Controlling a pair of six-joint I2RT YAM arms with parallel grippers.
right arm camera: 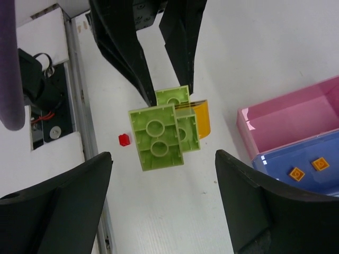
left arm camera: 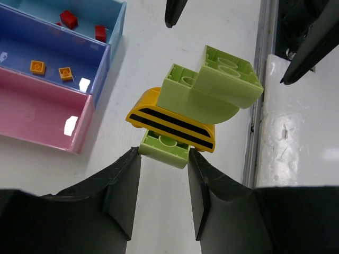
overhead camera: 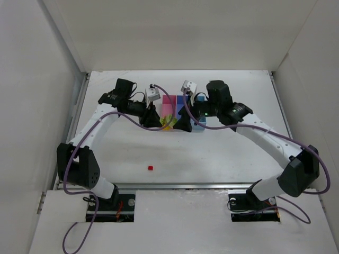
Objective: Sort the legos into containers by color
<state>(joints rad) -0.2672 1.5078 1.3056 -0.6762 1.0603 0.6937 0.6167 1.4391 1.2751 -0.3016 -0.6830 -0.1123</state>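
Plainly, the left gripper (left arm camera: pixel 163 155) is pinching the lowest lime-green brick (left arm camera: pixel 164 147) of the clump (left arm camera: pixel 212 90). It is carrying the whole stack just beside the pink bin (left arm camera: pixel 32 114), apparently clear of the table (left arm camera: pixel 143 47). The right gripper (right arm camera: pixel 163 157) is hanging over the same clump with its jaws spread wide, one finger on either side and neither touching anything.

The clump is looking light, hard and glossy, so the pads are likely to slide on any curved edge. Its stud joints will probably pop under a sideways twist. The flat side walls of the big upper green brick (right arm camera: pixel 157 137) are offering the safest hold for the free gripper, squarely across and away from the yellow striped piece (left arm camera: pixel 175 124).

Orange bricks (left arm camera: pixel 37 66) are lying in the blue-violet bin (left arm camera: pixel 21 53) and red bricks (left arm camera: pixel 68 19) in the light blue bin (left arm camera: pixel 114 16), which the frame edge is cutting off. A loose red brick (right arm camera: pixel 124 139) is sitting on the table, well apart from the tray.

How the yellow piece is locking into the green ones is hidden. From above, a cable is covering part of the clump.
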